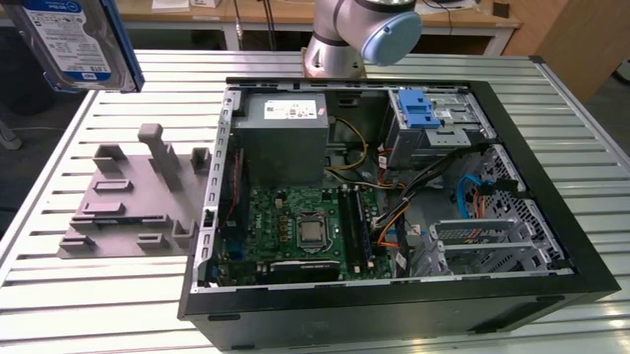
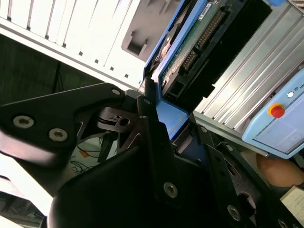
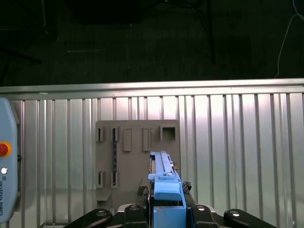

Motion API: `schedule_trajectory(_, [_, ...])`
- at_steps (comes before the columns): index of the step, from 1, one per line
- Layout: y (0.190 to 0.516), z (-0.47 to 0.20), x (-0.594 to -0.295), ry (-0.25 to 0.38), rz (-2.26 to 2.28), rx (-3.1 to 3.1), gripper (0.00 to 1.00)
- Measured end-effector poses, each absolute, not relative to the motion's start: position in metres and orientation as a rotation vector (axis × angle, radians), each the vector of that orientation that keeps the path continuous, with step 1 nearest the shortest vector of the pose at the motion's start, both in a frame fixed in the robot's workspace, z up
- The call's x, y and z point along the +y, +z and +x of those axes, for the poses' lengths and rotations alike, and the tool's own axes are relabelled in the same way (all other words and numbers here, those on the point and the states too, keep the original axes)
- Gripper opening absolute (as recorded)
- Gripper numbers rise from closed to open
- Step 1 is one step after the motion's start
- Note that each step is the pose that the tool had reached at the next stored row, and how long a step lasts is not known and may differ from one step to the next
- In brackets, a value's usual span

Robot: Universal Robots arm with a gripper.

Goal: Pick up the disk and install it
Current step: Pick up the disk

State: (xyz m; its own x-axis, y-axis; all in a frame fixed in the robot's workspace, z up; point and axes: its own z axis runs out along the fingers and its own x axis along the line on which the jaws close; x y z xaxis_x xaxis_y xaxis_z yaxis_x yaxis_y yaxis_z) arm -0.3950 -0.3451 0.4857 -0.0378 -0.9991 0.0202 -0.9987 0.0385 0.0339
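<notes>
while the slatted metal table (image 1: 99, 310) carries everything, the open computer case (image 1: 394, 313) lies on its side on it, toward the exterior view's right, with boards and cables exposed. beside the case, at the exterior view's left, a grey fixture plate (image 1: 123, 214) with upright pegs and slots rests flat on the slats. the disk (image 1: 74, 40) hangs in the air above that side, well apart from the case, label toward the camera. in the first wrist view the gripper (image 3: 166, 213) is clamped on the disk's blue-framed end, a finger against each side, with the plate below.
</notes>
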Motion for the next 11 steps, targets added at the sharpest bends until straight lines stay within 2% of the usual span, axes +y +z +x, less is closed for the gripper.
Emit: schedule_trajectory(11, [0.486, -0.376, -0.345, -0.016, 2.152, -2.236, 0.36])
